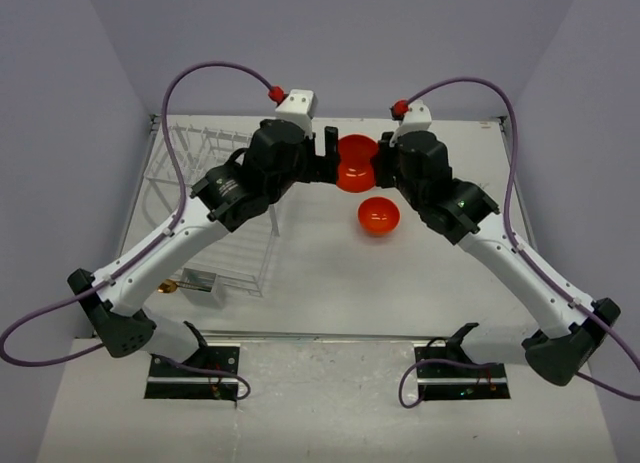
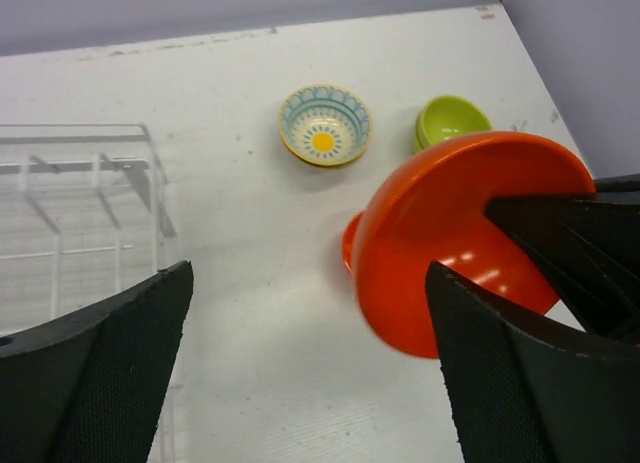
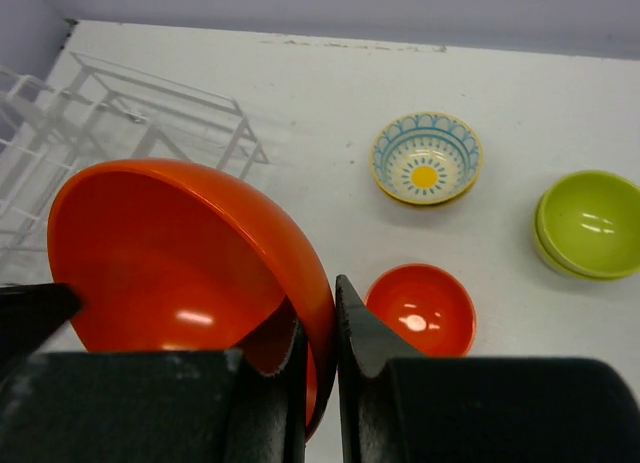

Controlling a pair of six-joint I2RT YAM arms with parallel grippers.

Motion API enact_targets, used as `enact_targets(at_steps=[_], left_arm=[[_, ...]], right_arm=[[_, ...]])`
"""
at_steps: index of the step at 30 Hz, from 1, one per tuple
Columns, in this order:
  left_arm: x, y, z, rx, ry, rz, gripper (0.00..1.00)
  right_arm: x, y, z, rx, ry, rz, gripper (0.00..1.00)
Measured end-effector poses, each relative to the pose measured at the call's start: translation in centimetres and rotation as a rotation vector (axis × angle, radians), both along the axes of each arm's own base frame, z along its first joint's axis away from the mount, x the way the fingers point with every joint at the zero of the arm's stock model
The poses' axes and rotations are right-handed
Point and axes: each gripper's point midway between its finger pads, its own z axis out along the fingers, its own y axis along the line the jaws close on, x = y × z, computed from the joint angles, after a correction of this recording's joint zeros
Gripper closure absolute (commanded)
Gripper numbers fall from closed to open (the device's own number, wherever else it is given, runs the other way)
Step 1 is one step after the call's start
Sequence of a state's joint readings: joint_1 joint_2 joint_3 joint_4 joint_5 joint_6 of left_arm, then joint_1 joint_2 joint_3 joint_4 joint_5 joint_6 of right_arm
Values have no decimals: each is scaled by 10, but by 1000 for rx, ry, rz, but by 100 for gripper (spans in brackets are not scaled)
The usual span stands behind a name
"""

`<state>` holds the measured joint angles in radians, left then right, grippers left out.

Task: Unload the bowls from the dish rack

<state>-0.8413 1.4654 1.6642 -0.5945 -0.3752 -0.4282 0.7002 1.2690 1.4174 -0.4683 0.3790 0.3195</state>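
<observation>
My right gripper (image 3: 322,333) (image 1: 381,161) is shut on the rim of a glossy orange bowl (image 3: 170,253) (image 1: 355,163) and holds it tilted above the table. My left gripper (image 2: 308,273) (image 1: 328,155) is open and empty, its jaws wide apart just left of that bowl (image 2: 450,243). A second orange bowl (image 3: 420,308) (image 1: 378,215) sits on the table below. A cream bowl with a blue rim (image 3: 426,158) (image 2: 323,125) and a lime-green bowl (image 3: 590,223) (image 2: 452,119) sit farther back. The dish rack (image 1: 210,203) (image 2: 70,213) (image 3: 100,133) stands at the left with no bowl showing in it.
A small box-like cutlery holder (image 1: 200,281) sits at the rack's near corner, with a spoon-like item (image 1: 168,285) beside it. Purple cables loop over both arms. The table's back edge meets the wall behind the cream and green bowls.
</observation>
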Motion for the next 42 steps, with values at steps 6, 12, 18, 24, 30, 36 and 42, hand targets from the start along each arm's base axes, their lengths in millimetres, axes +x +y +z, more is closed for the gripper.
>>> enact_targets(at_steps=[6,12,18,24,30,36,42], left_arm=[[-16,69,46,-11,-136,187,0],[-76,169,73,-78,-304,304,0],[-117,218,50,-119,-402,302,0],[-120,222,28,-76,-400,288,0],[-115,218,24,-51,-395,293,0],[-106,209,12,-1,-363,288,0],[-103,210,7,13,-354,304,0]], right_arm=[[27,-72,-68,-46,185,-142,100],[44,-123,-168,-25,538,-186,100],[30,-117,-243,-1,820,-128,99],[26,-105,-253,20,868,-84,96],[26,-95,-254,48,877,-39,93],[26,-89,-260,64,893,-15,93],[38,-85,-257,78,847,-3,93]])
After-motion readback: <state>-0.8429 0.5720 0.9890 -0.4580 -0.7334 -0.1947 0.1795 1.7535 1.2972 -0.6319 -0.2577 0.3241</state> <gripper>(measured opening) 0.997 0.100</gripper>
